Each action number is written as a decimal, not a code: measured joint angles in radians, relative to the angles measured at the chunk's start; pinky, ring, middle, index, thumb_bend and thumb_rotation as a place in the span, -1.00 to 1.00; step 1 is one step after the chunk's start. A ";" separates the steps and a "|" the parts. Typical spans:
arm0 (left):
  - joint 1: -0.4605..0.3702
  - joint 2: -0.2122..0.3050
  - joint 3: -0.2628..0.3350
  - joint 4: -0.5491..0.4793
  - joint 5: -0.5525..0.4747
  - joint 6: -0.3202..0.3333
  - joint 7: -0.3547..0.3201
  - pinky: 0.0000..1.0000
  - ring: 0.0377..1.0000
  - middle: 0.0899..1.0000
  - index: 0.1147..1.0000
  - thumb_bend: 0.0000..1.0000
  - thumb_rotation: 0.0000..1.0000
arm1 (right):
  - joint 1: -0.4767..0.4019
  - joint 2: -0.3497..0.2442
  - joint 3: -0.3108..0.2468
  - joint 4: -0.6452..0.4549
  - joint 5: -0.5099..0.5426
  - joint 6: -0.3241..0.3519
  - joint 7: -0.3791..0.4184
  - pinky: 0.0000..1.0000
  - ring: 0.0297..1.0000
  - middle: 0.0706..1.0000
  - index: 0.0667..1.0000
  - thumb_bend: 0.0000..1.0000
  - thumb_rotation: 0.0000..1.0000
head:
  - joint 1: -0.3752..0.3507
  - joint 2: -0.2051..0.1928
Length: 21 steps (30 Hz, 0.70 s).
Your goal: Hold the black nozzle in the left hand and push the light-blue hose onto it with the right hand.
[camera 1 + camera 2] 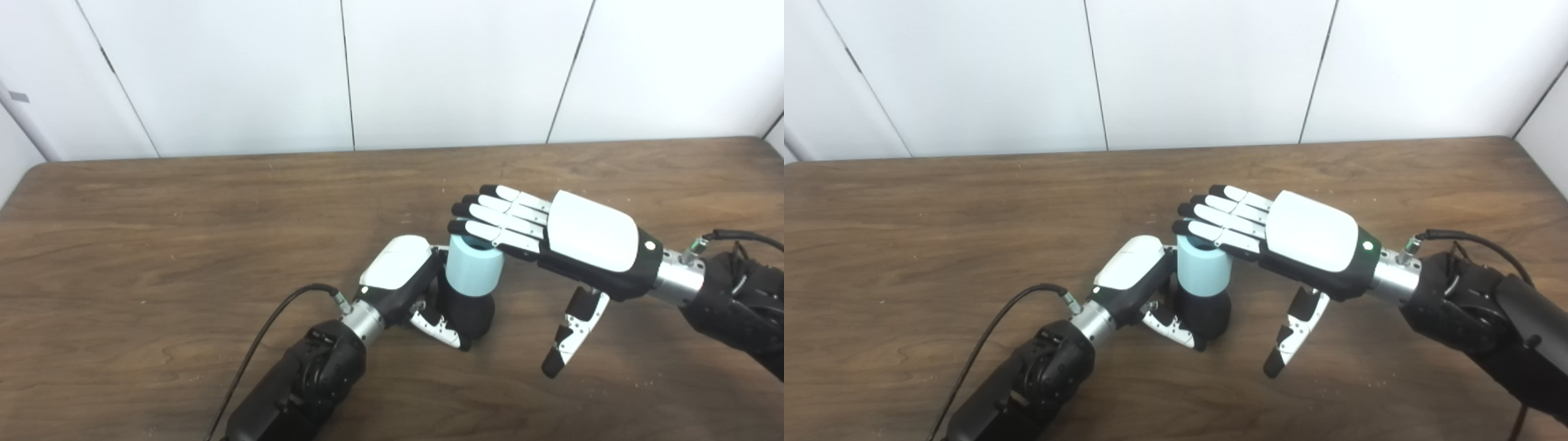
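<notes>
The black nozzle stands upright on the table's middle, and my left hand is shut around its base, thumb curled across the front. The light-blue hose, a short cylinder, sits on top of the nozzle. My right hand is flat and open, palm down, its fingers lying across the hose's top end. Its thumb hangs down to the right, clear of both parts. The nozzle's upper end is hidden inside the hose.
The brown wooden table reaches to a white panelled wall at the back. A black cable loops from my left wrist over the tabletop.
</notes>
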 measured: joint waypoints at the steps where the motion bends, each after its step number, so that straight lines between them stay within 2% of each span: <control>1: 0.000 0.000 0.001 0.000 0.000 0.000 -0.001 -0.10 -0.18 -0.18 -0.14 0.05 -1.00 | 0.000 0.000 0.000 0.000 0.003 0.000 0.002 1.00 1.00 1.00 1.00 1.00 0.32 | 0.000 0.000; 17: 0.000 0.000 0.004 -0.002 0.001 0.000 -0.011 -0.07 -0.15 -0.17 -0.15 0.05 -1.00 | 0.000 -0.003 0.001 0.001 0.027 0.000 0.020 1.00 1.00 1.00 1.00 1.00 0.34 | 0.000 0.003; 21: 0.000 0.000 0.004 -0.002 0.002 0.000 -0.011 -0.12 -0.19 -0.19 -0.14 0.05 -1.00 | -0.005 -0.014 0.009 0.004 0.029 0.000 0.019 1.00 1.00 1.00 1.00 1.00 0.35 | 0.000 0.005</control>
